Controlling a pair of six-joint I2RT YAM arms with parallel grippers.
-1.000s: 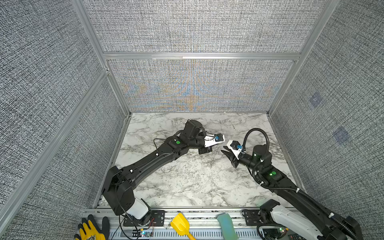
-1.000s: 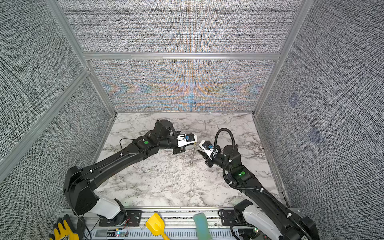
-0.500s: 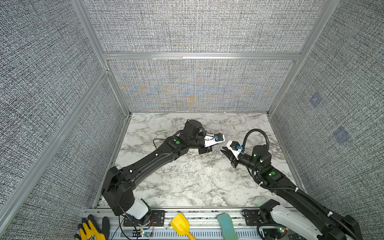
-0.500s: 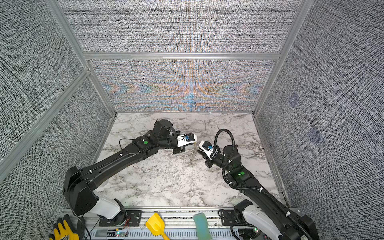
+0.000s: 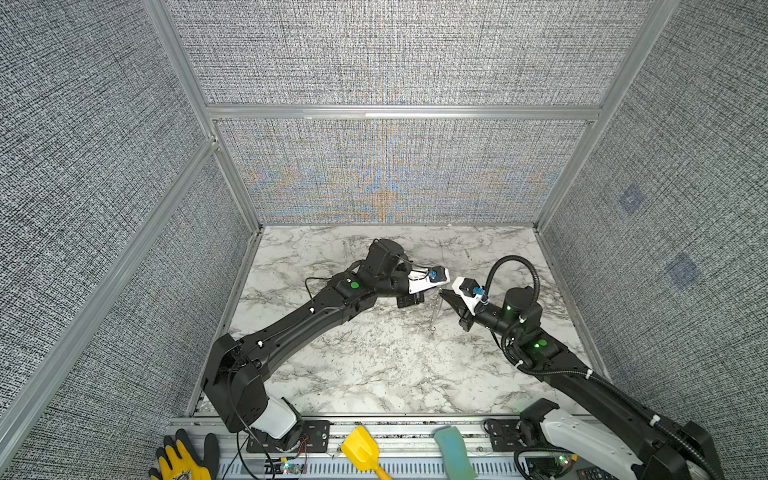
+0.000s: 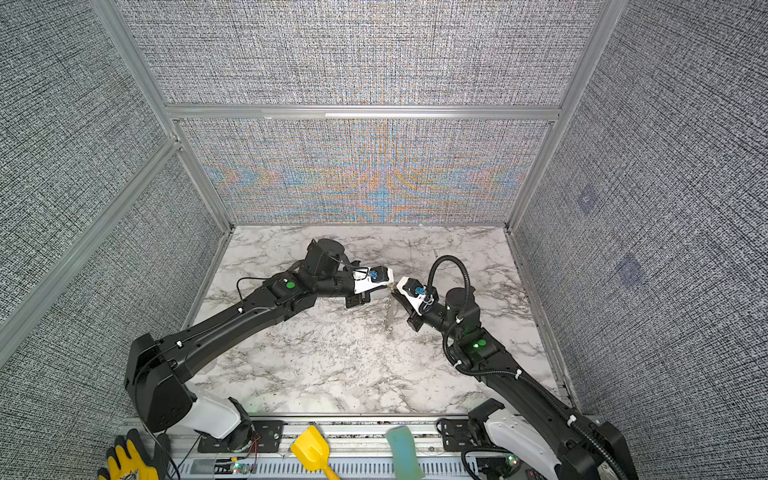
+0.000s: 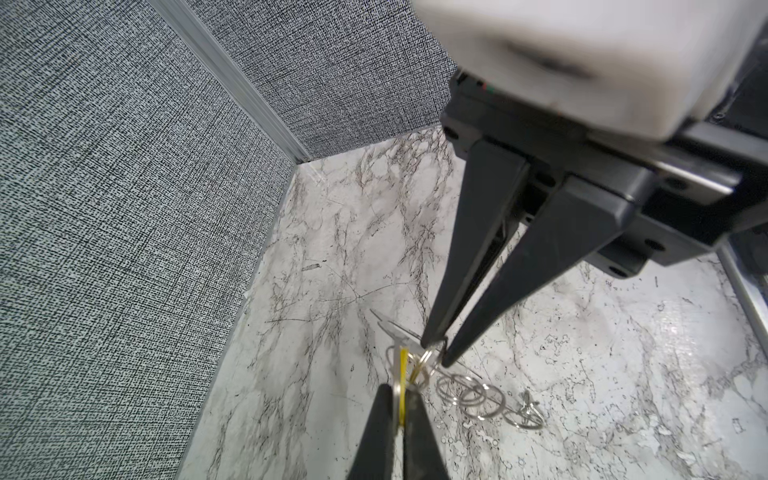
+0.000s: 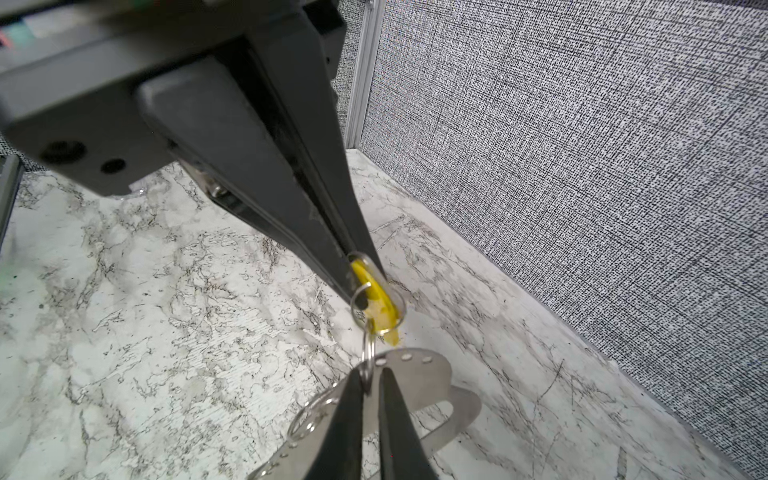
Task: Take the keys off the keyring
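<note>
My left gripper [image 7: 399,388] is shut on the yellow-tagged key [image 8: 376,301], held above the marble table near the middle in both top views. A small split ring [image 8: 368,365] joins that tag to the keyring [image 8: 419,374], a grey plate with a row of small holes that hangs below. My right gripper [image 8: 370,376] is shut on this split ring, tip to tip with the left gripper [image 5: 436,286]. In a top view the right gripper [image 5: 444,294] sits just right of it. A chain of further rings [image 7: 469,390] dangles beside the grip. Only the yellow-tagged key is visible.
The marble table [image 5: 374,365] is boxed in by grey fabric walls on three sides. Beyond its front edge, on the rail, lie a yellow scoop [image 5: 361,451], a teal block [image 5: 453,453] and a yellow glove [image 5: 178,461].
The right gripper's jaws have closed onto the split ring. Both arms have stayed almost in place, and the left gripper has kept its hold.
</note>
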